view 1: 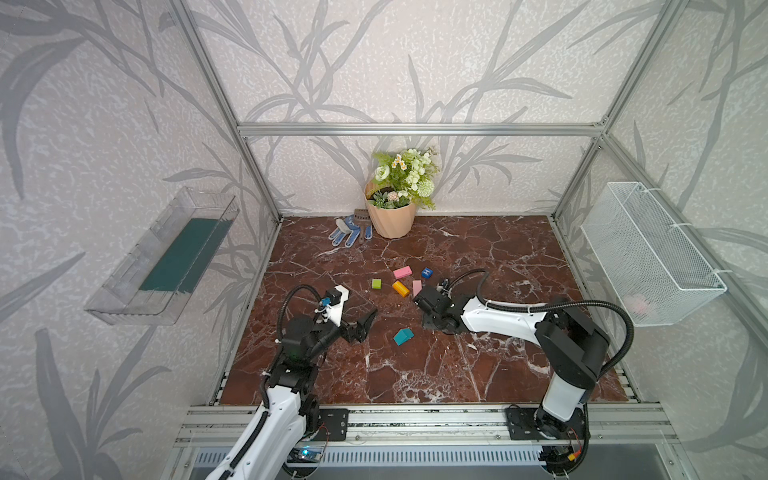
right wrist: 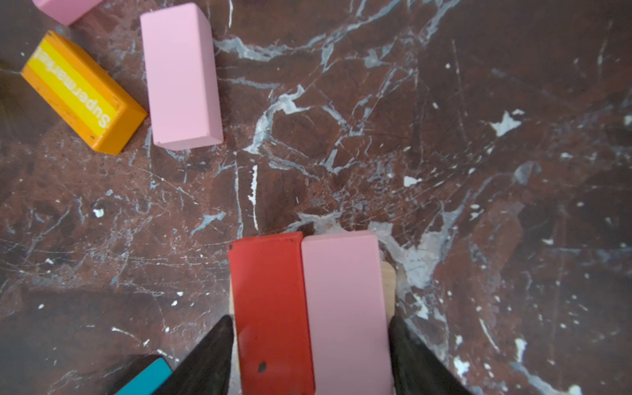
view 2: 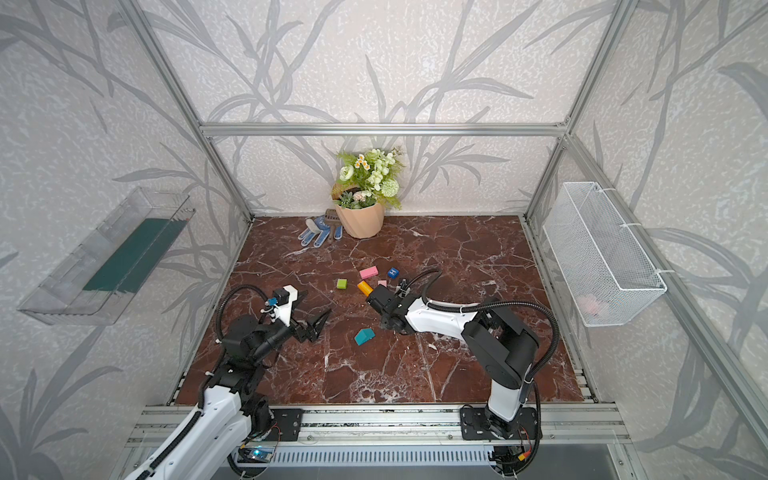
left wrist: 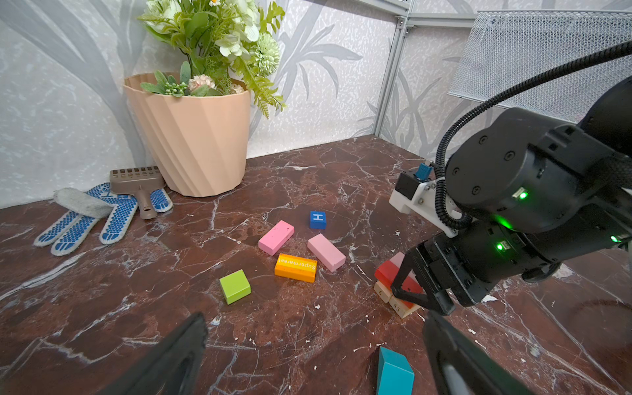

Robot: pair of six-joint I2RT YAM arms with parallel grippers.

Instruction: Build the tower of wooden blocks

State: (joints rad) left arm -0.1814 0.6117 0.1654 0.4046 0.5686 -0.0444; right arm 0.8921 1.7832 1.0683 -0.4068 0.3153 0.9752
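atop the tan base (left wrist: 402, 309), right fingers (right wrist: 212, 355), half-spread, clasp the red-and-pink pair (right wrist: 309, 307) — left fingers (left wrist: 171, 359) gape wide, empty.

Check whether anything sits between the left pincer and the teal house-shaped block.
Nothing visible does. The left pincer hangs open well above the table, to the left of the teal house-shaped block, with only bare marble tabletop between them in both top views. The green cube lies farther back, off that line.
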